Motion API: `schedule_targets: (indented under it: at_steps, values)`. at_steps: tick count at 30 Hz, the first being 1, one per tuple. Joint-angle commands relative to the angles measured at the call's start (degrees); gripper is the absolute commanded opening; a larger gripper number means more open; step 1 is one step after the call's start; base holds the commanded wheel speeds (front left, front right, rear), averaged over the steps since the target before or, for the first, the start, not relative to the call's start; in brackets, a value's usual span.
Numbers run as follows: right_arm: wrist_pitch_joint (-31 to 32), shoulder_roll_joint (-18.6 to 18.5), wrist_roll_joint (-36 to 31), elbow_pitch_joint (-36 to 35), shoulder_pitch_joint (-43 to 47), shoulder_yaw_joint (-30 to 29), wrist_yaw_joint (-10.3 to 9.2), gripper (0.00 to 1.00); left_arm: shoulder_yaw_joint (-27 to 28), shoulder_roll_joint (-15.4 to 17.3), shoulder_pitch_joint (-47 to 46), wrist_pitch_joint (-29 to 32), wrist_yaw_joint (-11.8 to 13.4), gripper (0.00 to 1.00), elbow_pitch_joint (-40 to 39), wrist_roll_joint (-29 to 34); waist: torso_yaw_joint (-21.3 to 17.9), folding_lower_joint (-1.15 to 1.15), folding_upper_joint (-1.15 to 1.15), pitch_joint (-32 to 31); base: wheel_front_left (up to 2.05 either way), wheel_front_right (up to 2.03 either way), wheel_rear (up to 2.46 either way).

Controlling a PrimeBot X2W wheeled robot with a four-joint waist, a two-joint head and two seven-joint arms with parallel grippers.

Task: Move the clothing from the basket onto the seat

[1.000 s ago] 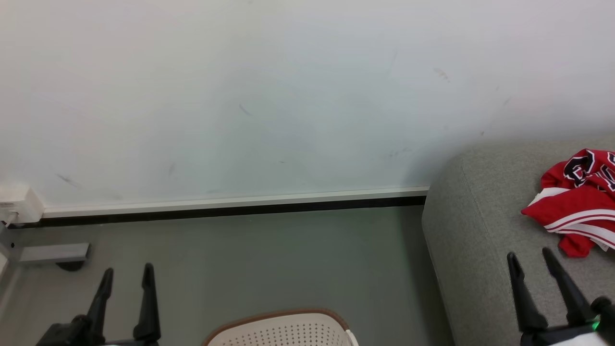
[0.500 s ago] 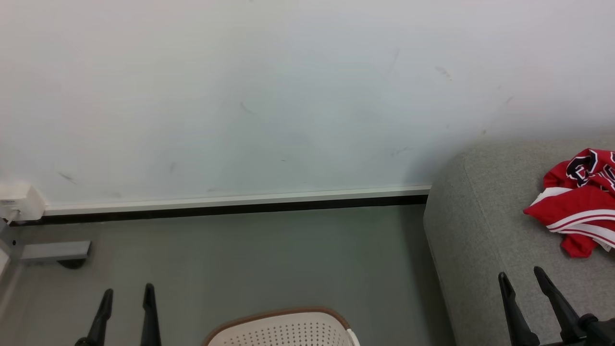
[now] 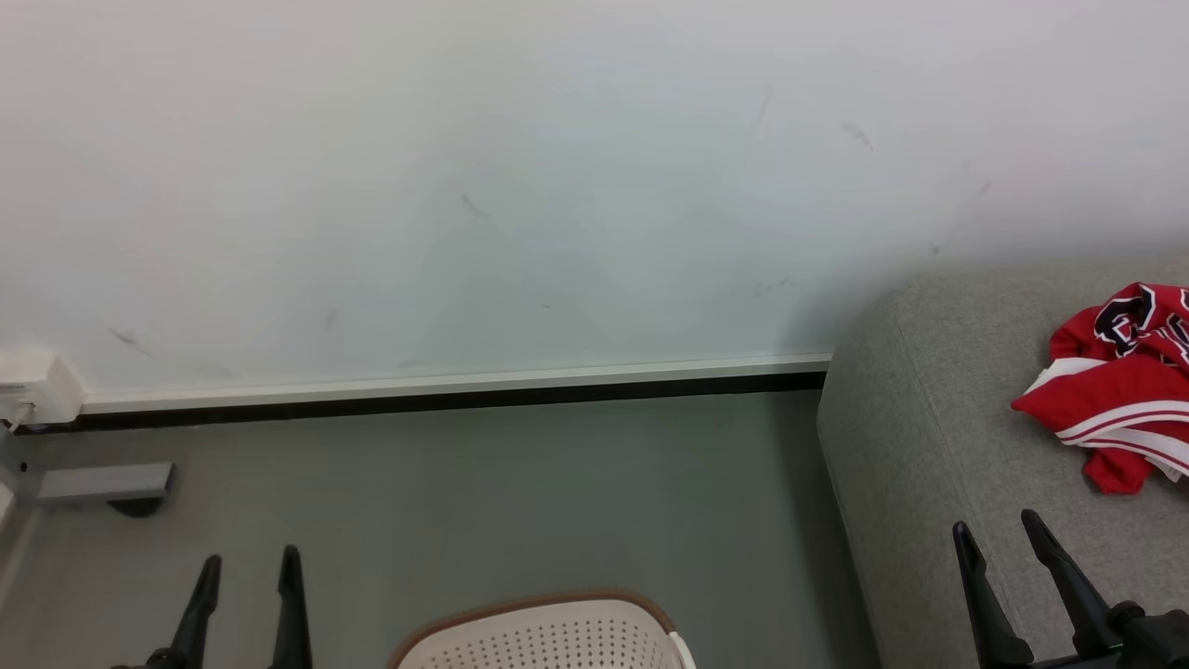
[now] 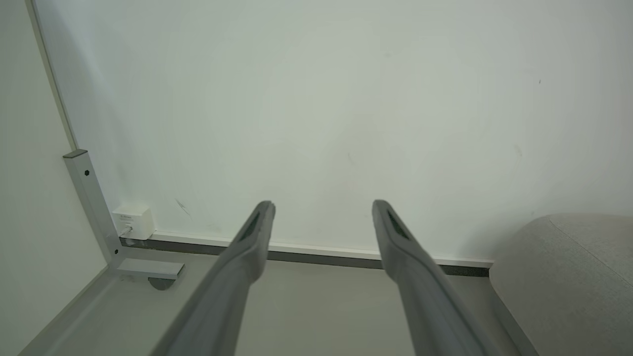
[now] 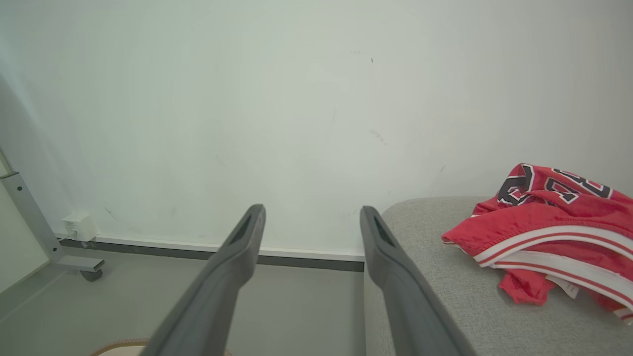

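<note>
Red clothing with white stripes and black-and-white lettering lies crumpled on the light-grey seat at the right; the right wrist view shows the clothing on the seat too. The cream basket with its brown rim peeks up at the bottom middle; its bottom is out of view. My left gripper stands open and empty at the lower left, left of the basket. Over the seat's front corner, my right gripper is open and empty, short of the clothing.
A white wall with a dark skirting strip runs behind the grey floor. A grey metal frame foot on a caster and a white wall socket stand at the far left.
Both grippers have dropped lower in the head view and stay open. The right one has pulled back from the clothing. The clothing has not moved.
</note>
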Motion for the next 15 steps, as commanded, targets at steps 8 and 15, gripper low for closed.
schedule_targets:
  at_steps: [8, 15]
  values:
    - [-0.2, -0.4, 0.4, 0.1, -1.0, 0.3, -0.13, 1.00, 0.0, 0.0, -1.0, 0.0, -0.9, 1.00, 0.8, 0.8, -0.8, 0.00, 0.00, 0.6, 0.00, 0.00, 0.00]
    - [-0.2, -0.9, 0.2, -0.4, -2.2, 0.4, -0.13, 1.00, -1.3, -0.1, -2.2, 0.0, -2.0, 1.00, 2.7, 0.7, -2.2, 0.00, 0.00, 2.0, 0.00, 0.00, 0.00]
